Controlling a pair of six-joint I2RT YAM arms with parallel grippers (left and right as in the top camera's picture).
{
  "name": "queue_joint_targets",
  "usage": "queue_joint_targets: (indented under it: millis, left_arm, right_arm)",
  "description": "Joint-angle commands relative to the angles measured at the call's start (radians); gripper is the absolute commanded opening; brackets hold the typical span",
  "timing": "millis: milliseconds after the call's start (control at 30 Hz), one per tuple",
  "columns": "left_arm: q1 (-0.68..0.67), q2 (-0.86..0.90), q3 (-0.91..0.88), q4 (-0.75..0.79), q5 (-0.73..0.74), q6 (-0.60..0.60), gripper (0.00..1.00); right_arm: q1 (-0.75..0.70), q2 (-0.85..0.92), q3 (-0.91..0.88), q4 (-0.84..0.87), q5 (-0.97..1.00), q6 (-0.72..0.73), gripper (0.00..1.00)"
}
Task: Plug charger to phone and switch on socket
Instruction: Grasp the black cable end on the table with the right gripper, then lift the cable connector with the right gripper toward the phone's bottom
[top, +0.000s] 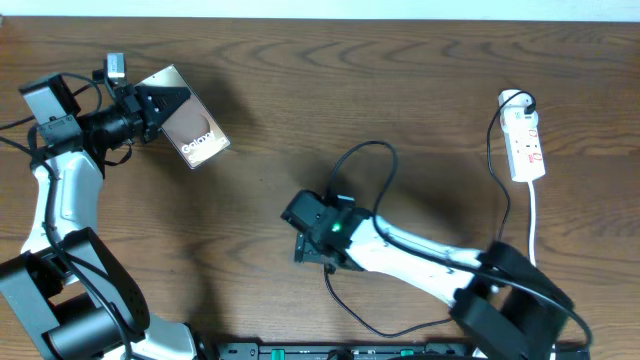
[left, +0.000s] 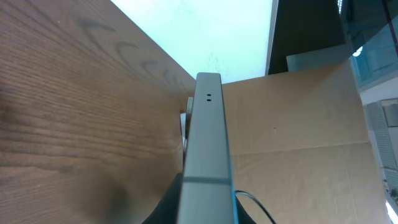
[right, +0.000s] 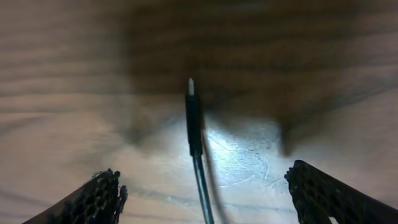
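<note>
The right fingers (right: 93, 199) stand wide apart over the grainy wooden surface (right: 62, 124), with free room on both sides. The charger (right: 193, 118), thin and black with a pale tip, lies between them and touches neither. The left fingers (top: 165, 100) are closed on the glossy brown phone (top: 190, 125). The white socket (top: 525, 145) lies well apart from both.

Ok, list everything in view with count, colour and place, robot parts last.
phone: one, glossy dark brown, far left, in the left gripper.
charger: one, thin black, plug tip lying on the table near its centre.
socket: one, white with red marks, far right.
table: one, brown wood.
cardboard: one sheet, tan, beyond the table edge.
left gripper: one, black, shut on the phone.
right gripper: one, black, open, fingers either side of the charger tip, not touching.
</note>
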Motion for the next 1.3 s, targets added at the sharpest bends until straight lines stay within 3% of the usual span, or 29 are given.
queue_joint_targets:
  millis: [0, 300, 500, 600, 900, 1167, 1267]
  left_arm:
    - [0.005, -0.019, 0.006, 0.005, 0.021, 0.014, 0.07]
    - [0.005, -0.019, 0.006, 0.005, 0.021, 0.014, 0.07]
    - [0.005, -0.019, 0.006, 0.005, 0.021, 0.014, 0.08]
    - [0.005, -0.019, 0.006, 0.005, 0.021, 0.014, 0.07]
    - [0.005, -0.019, 0.006, 0.005, 0.021, 0.014, 0.07]
    - [0.005, -0.019, 0.006, 0.005, 0.021, 0.013, 0.07]
    - [0.005, -0.019, 0.006, 0.005, 0.021, 0.014, 0.07]
  right_arm:
    - [0.014, 0.042, 0.066, -0.023, 0.001, -0.018, 0.82]
    - [0.010, 0.110, 0.127, -0.076, 0.024, -0.008, 0.73]
    - [-0.019, 0.117, 0.126, -0.095, 0.053, 0.048, 0.54]
    - [-0.027, 0.132, 0.126, -0.098, 0.042, 0.050, 0.51]
    - [-0.034, 0.138, 0.126, -0.098, 0.032, 0.050, 0.19]
    - [-0.035, 0.138, 0.126, -0.098, 0.025, 0.048, 0.02]
    - [-0.062, 0.138, 0.127, -0.101, -0.029, 0.011, 0.01]
